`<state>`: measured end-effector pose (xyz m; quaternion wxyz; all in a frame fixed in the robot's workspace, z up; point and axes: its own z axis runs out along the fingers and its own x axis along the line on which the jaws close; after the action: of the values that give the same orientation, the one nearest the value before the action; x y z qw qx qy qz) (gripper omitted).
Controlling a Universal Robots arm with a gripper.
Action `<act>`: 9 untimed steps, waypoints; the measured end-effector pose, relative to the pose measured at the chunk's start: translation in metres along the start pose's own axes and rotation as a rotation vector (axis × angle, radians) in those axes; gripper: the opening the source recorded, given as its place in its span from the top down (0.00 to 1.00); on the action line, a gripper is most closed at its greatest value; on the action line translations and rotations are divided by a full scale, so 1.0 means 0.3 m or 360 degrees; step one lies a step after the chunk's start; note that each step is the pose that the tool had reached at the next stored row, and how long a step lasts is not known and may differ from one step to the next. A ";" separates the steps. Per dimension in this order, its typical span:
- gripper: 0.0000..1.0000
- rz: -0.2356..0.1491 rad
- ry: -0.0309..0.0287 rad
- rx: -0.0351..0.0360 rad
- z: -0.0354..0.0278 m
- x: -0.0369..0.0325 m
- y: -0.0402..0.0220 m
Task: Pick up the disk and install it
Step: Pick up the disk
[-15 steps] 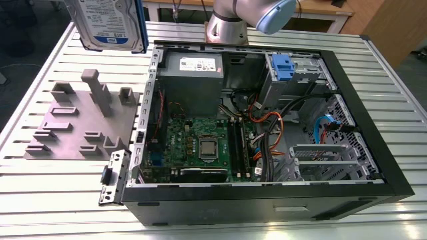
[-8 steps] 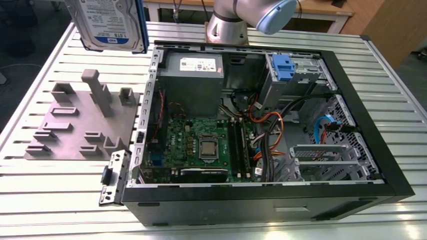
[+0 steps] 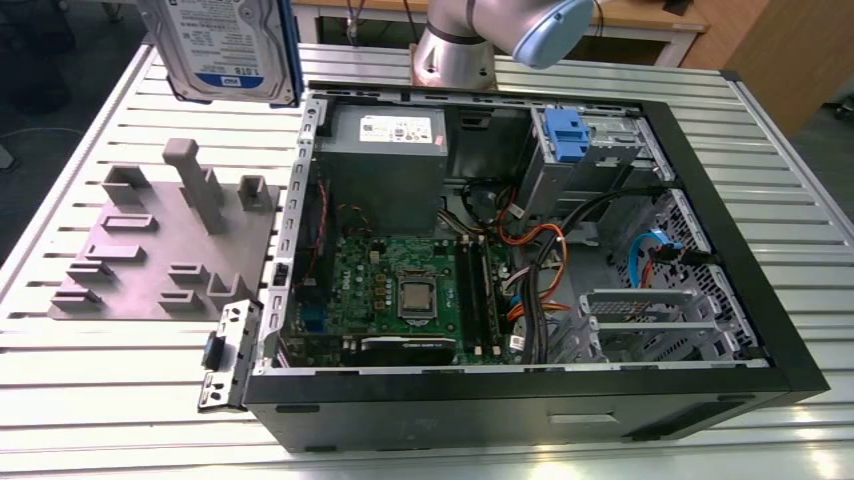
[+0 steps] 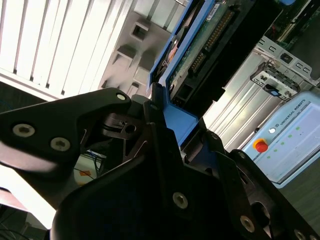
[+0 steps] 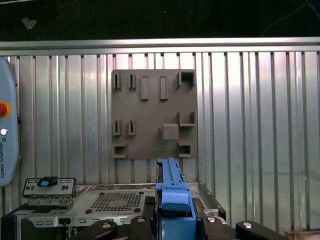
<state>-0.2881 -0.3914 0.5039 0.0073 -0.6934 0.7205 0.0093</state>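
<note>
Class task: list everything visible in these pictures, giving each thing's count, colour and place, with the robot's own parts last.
disk: one, silver with white-and-blue label and blue rails, held in the air at the exterior view's left
computer case: one, black, open, lying on the table
power supply box: one, grey, inside the case's far corner
bracket: one, blue, in the case's drive bay
circuit board: one, green, on the case floor
fixture plate: one, grey, on the table beside the case
table: one, silvery slats, beneath the case
pendant: one, pale grey with red button, near the case
arm: one, silver with pale blue cap, at the table's far side
gripper: one, black, shut on the disk's blue rail
</note>
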 end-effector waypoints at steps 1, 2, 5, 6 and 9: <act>0.63 0.0000 0.00000 0.0000 0.000 0.000 -0.001; 0.63 0.0000 0.00000 0.0000 0.000 0.000 -0.003; 0.63 0.0000 -0.00001 0.0000 0.000 0.000 -0.007; 0.63 0.0000 -0.00001 0.0000 0.000 0.000 -0.009; 0.63 0.0000 0.00001 0.0000 0.000 -0.001 -0.015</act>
<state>-0.2835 -0.3914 0.5039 0.0073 -0.6934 0.7205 0.0093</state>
